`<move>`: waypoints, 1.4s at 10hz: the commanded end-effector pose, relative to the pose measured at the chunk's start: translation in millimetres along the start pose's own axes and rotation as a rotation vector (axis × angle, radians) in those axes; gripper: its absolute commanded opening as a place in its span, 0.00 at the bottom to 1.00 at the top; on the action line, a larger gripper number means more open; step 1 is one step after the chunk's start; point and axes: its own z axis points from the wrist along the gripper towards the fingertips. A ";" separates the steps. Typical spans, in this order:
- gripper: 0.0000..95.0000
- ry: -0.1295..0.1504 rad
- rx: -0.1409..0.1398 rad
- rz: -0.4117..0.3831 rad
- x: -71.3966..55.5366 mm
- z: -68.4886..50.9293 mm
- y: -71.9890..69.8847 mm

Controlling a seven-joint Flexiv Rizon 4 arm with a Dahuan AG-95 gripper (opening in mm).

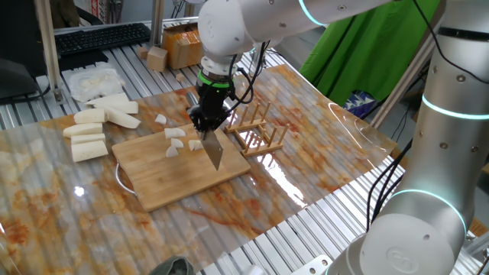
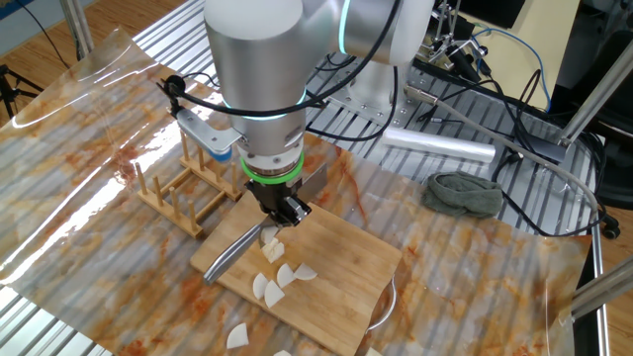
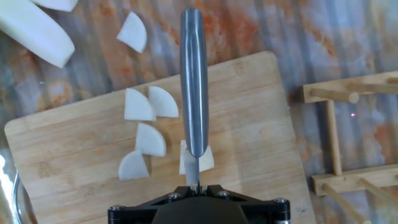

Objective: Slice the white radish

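My gripper [image 3: 194,186] is shut on a steel knife [image 3: 194,93] that points away from the hand, over a bamboo cutting board [image 3: 249,124]. The blade lies across a small white radish piece [image 3: 207,160], which shows on both sides of it. Several white radish wedges [image 3: 151,140] lie on the board to the left of the blade, and one more [image 3: 132,31] lies off the board. In one fixed view the gripper [image 1: 206,122] holds the knife [image 1: 214,149] down at the board [image 1: 183,183] beside the wedges [image 1: 174,133]. The other fixed view shows the gripper [image 2: 287,213], the knife [image 2: 232,255] and the wedges [image 2: 267,287].
Larger white radish sticks [image 1: 92,130] lie left of the board, and a white plastic bag [image 1: 93,80] lies behind them. A wooden rack [image 1: 256,130] stands just right of the board. A grey cloth [image 2: 463,193] lies near the robot base. Boxes [image 1: 179,46] stand at the back.
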 end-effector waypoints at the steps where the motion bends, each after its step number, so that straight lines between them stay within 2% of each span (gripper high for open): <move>1: 0.00 -0.002 0.003 -0.003 1.2 1.3 -1.5; 3: 0.00 -0.003 -0.001 -0.008 3.1 9.3 -3.9; 5: 0.00 -0.012 -0.009 -0.005 2.1 26.7 -1.8; 7: 0.00 -0.016 -0.012 0.000 -1.2 36.3 1.7; 10: 0.00 -0.017 -0.009 -0.002 -1.2 36.3 1.7; 11: 0.00 -0.010 -0.003 -0.008 -0.3 30.7 -0.1; 12: 0.00 -0.010 -0.009 -0.008 0.3 27.2 -1.4; 14: 0.00 -0.018 -0.006 -0.007 -0.1 24.6 -2.0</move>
